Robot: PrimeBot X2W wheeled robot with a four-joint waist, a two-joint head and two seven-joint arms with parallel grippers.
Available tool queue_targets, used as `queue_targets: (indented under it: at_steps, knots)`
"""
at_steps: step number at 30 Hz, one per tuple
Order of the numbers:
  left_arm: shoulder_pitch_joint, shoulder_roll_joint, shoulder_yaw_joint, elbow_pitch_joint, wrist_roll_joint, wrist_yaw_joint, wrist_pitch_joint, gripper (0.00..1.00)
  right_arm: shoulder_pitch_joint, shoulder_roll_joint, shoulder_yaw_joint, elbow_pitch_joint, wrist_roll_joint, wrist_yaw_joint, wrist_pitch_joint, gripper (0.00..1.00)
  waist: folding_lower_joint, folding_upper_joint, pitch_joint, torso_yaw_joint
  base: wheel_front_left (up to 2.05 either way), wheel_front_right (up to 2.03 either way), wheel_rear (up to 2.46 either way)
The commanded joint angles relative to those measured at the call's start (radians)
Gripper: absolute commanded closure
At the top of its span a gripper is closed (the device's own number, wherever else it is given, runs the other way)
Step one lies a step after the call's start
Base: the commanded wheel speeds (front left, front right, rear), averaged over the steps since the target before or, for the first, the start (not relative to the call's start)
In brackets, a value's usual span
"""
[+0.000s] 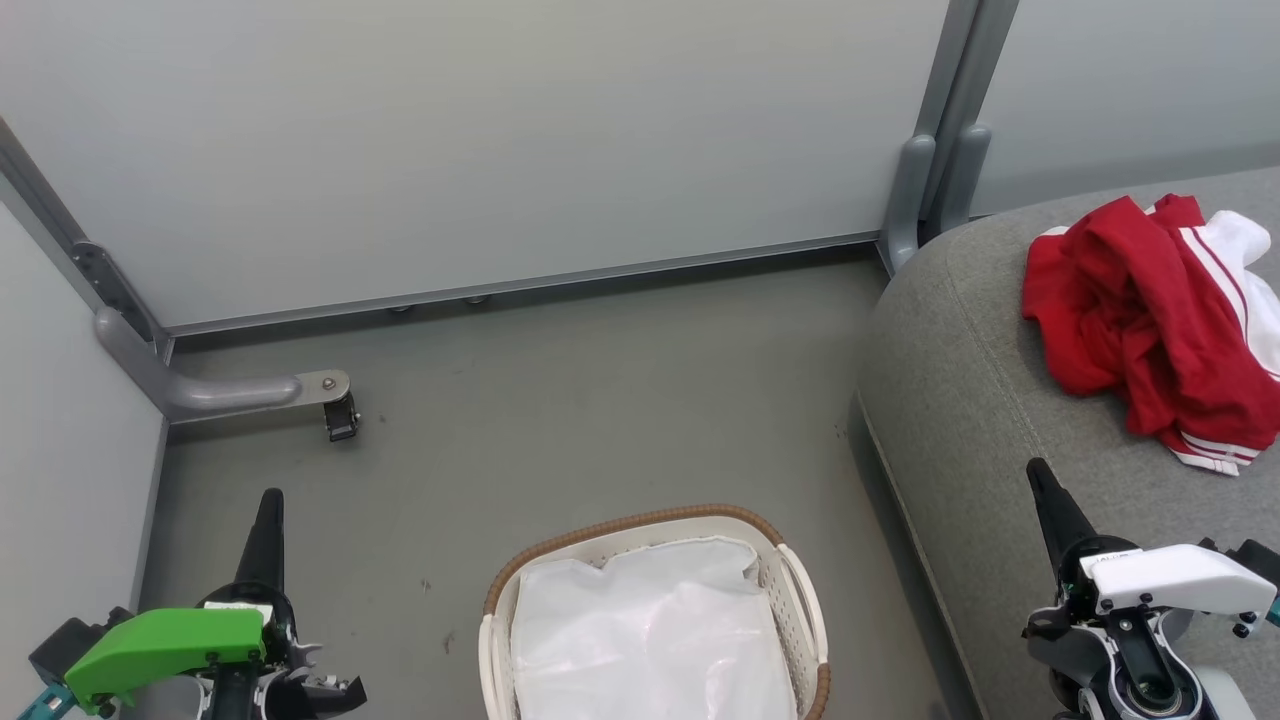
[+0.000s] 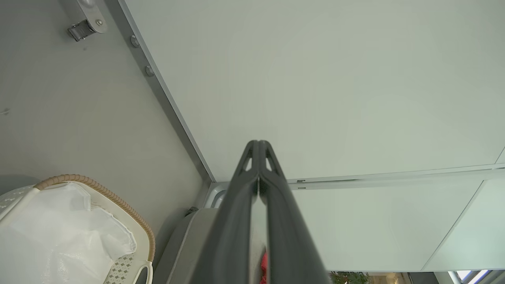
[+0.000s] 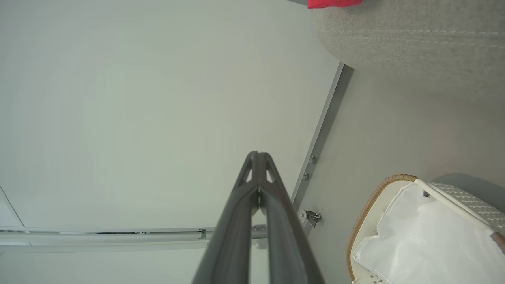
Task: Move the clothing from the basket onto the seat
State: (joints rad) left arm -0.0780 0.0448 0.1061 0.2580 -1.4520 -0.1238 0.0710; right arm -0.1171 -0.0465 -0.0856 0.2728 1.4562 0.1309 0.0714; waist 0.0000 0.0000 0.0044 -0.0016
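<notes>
Bright red clothing (image 1: 1140, 310) with white stripes at upper right on the grey seat (image 1: 980, 420), white perforated basket (image 1: 790, 600) brown-rimmed at bottom centre.

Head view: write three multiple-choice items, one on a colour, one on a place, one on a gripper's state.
1. The rim of the basket is: A brown B blue C black
2. The clothing lies: A in the basket B on the seat C half in each
3. The right gripper is: A open B shut on cloth C shut, empty
Key: 1A, a woven brown band; 2B, the red heap rests on the grey cushion; 3C, its fingertips meet with nothing between.
</notes>
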Motion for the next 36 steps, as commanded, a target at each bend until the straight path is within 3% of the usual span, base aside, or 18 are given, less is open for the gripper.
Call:
queue_targets:
  at_steps: [1, 23, 36]
  knots:
    - [-0.023, 0.008, 0.005, -0.008, -0.024, -0.006, 0.007, 1.0, 0.009, -0.006, -0.007, -0.009, 0.023, 0.0, 0.009, 1.0, 0.0, 0.0, 0.0, 0.0, 0.0, 0.0, 0.0]
    - [-0.039, 0.009, 0.01, -0.015, -0.167, -0.01, 0.047, 1.0, 0.014, -0.006, -0.033, -0.033, 0.162, 0.0, 0.046, 1.0, 0.0, 0.0, -0.001, 0.002, 0.0, 0.0, 0.0]
    - [-0.037, 0.009, 0.009, -0.014, -0.162, -0.01, 0.047, 1.0, 0.014, -0.006, -0.031, -0.031, 0.158, 0.0, 0.046, 1.0, 0.0, 0.0, -0.001, 0.002, 0.0, 0.0, 0.0]
